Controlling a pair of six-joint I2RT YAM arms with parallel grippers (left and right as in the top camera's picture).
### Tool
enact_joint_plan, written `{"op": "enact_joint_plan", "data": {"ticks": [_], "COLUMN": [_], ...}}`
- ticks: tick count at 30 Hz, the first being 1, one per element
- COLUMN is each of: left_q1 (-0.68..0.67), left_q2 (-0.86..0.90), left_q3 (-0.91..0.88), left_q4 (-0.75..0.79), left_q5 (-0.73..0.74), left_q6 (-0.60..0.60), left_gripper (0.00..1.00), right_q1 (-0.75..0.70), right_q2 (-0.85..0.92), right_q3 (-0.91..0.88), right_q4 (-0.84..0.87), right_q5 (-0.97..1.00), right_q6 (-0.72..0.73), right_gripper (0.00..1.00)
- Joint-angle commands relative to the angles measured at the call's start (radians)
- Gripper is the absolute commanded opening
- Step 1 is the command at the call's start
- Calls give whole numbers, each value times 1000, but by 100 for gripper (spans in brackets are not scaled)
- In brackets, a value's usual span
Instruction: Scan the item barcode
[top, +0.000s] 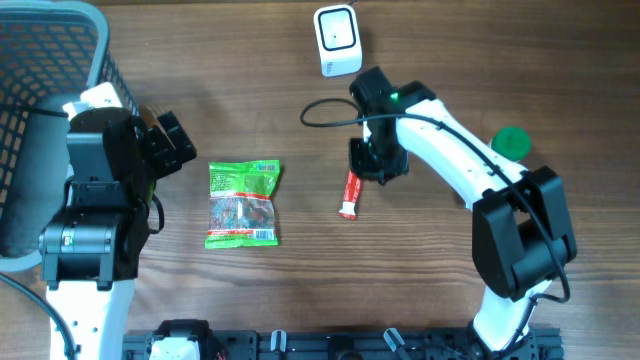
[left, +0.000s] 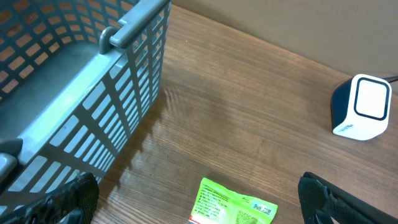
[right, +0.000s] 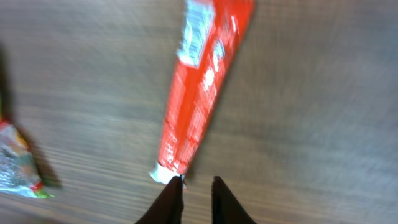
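**Item:** red tube (top: 350, 194), laid flat on the surface (top: 300, 290) below the barcode scanner (top: 337, 40), not yet lifted.

**Right pincer** (right: 196, 183): held nearly together and empty at the tube's crimped end, presumably for pickup.

**Left pincer** (top: 175, 142): spread wide, parked beside the snack packet (top: 243, 203).

Left fingers (left: 336, 202) spread wide; right fingers (right: 169, 204) nearly closed, empty.

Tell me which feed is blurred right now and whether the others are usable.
Right wrist view: motion-blurred, the red tube smeared, its print unreadable. Overhead view: sharp and evenly lit, the green snack packet clear. Left wrist view: crisp on the basket and scanner, with a mild sheen on the table.
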Motion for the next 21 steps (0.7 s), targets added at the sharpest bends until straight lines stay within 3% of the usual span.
{"op": "enact_joint_plan", "data": {"ticks": [1,3,6,14,18,20,21], "left_q1": [4,4,4,4,4,4,4], "left_q2": [0,0,0,0,0,0,0], "left_q3": [14,14,14,14,14,14,14], "left_q4": [3,3,3,3,3,3,3], "left_q5": [-6,-6,-6,-6,-6,-6,-6], "left_q6": [5,5,5,5,5,5,5], "left_gripper": [100,100,100,100,100,100,100], "right_q1": [6,7,8,7,7,8,8], "right_q2": [2,2,2,2,2,2,2], "right_q3": [-97,-133,-219,-283,-283,-285,-285], "right_q4": [39,76,188,297,312,312,311], "right_q5": [-93,-130,-211,-235,-226,-195,-179], "right_q6": [113,113,113,161,162,161,161], "right_gripper": [16,19,32,35,27,11,10]}}
